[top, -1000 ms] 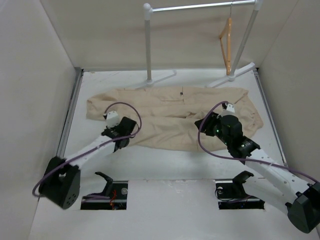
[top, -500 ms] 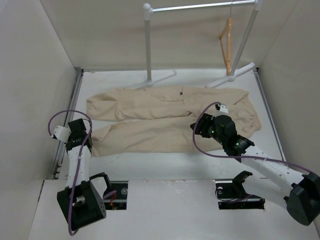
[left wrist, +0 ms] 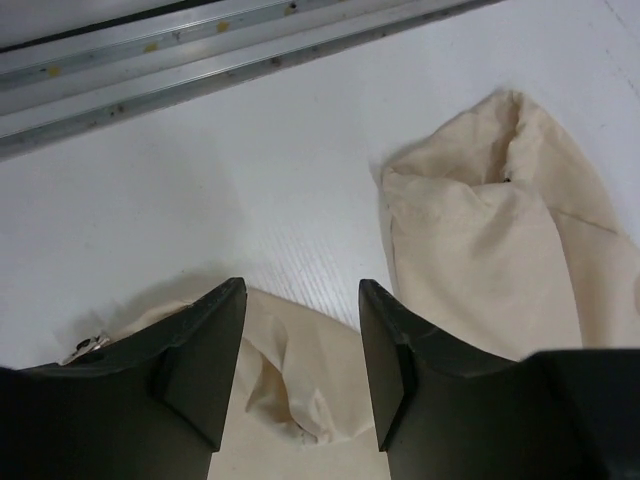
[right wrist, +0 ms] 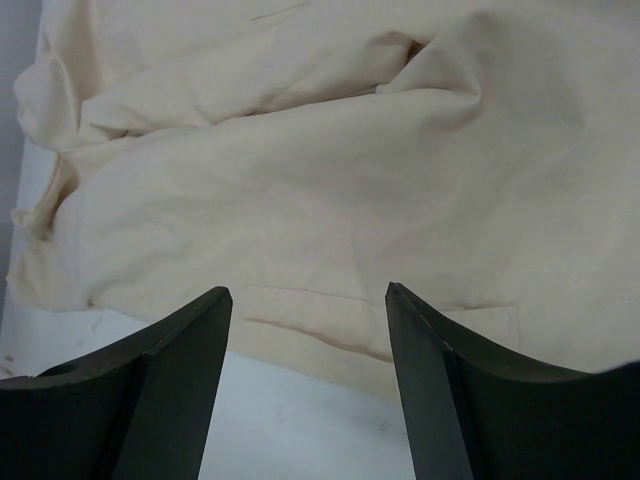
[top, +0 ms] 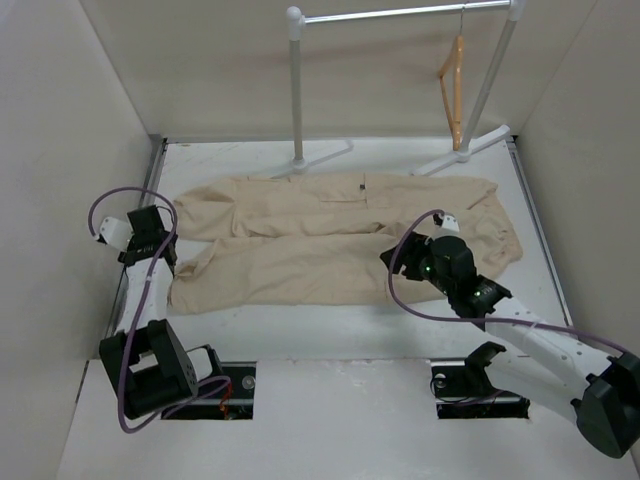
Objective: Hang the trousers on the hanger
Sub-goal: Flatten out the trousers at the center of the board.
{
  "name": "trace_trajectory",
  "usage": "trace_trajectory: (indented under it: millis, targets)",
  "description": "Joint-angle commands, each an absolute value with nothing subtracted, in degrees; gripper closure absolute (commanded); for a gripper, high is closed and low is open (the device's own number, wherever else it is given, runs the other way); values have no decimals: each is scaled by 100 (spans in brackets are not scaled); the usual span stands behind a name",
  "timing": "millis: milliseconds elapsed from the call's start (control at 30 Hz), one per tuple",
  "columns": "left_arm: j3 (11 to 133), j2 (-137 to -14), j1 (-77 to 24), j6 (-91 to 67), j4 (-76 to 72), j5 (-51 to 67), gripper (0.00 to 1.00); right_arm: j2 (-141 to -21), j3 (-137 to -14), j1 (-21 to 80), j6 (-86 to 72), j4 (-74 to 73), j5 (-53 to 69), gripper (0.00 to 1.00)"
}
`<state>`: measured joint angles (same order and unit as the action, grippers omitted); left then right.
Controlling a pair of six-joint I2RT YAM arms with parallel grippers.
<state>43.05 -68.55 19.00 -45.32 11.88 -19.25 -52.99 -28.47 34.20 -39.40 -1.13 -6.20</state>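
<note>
On the white table [top: 330,320] my left gripper [left wrist: 300,292] has moved to the cuffs of the trousers [top: 320,225]; like my right gripper [right wrist: 308,292], it stands open, empty.

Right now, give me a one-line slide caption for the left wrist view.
Open left tool above the trousers leg cuffs on the white table, beside a metal rail.

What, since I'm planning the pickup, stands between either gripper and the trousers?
Nothing visible. The open left gripper hangs over the leg cuffs of the trousers; the open right gripper hangs over plain cloth.
</note>
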Motion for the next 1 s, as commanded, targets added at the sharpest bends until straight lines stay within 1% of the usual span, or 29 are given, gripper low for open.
trace_trajectory:
  millis: [0,33,133,200,233,267,333,433,500,567,633,667,700,733,767,800,900,933,967]
  targets:
    - [4080,-6278,1720,-4430,1248,-1978,54,-5107,-2848,3423,-3911,53,-703,31]
    - [3895,-5953,1492,-4421,1231,-1986,56,-5106,-2865,3423,-3911,53,-703,31]
    - [3473,-5328,719,-4394,1466,-2048,55,-5194,-2909,3450,-3876,53,-712,41]
    - [3244,-5142,288,-4517,1634,-2109,52,-5290,-2927,3458,-3876,70,-721,56]
    - [3121,-5098,112,-4622,1635,-2170,50,-5335,-2935,3467,-3876,79,-729,61]
    - [3033,-5106,-29,-4727,1600,-2223,47,-5378,-2944,3467,-3876,88,-729,62]
    - [2997,-5325,-127,-4746,1504,-2311,45,-5423,-2944,3502,-3885,105,-729,60]
    - [3093,-5817,-57,-4764,1293,-2268,44,-5344,-2909,3529,-3894,62,-791,44]
    - [3190,-6116,-39,-4764,1117,-2320,45,-5221,-2883,3529,-3894,18,-843,39]
    - [3295,-6423,22,-4772,941,-2329,49,-5116,-2874,3520,-3885,-52,-861,38]
    - [3392,-6766,153,-4772,748,-2355,56,-5045,-2865,3520,-3876,-123,-861,38]
    - [3427,-6933,258,-4755,599,-2364,64,-5010,-2848,3520,-3876,-149,-861,38]
    - [3480,-7082,407,-4746,458,-2390,76,-4966,-2830,3494,-3876,-176,-861,38]
    - [3550,-7206,609,-4755,344,-2365,84,-4922,-2821,3485,-3876,-202,-870,38]
    - [3638,-7294,768,-4772,256,-2347,89,-4861,-2804,3450,-3885,-254,-870,38]
    - [3760,-7391,874,-4772,168,-2399,92,-4791,-2786,3415,-3885,-316,-905,38]
    - [4182,-7585,1024,-4764,27,-2426,93,-4536,-2734,3274,-3902,-544,-1063,44]
    - [4358,-7663,1033,-4729,9,-2521,93,-4439,-2707,3222,-3920,-606,-1142,49]
    - [4568,-7812,1033,-4685,9,-2705,93,-4343,-2690,3160,-3929,-676,-1212,56]
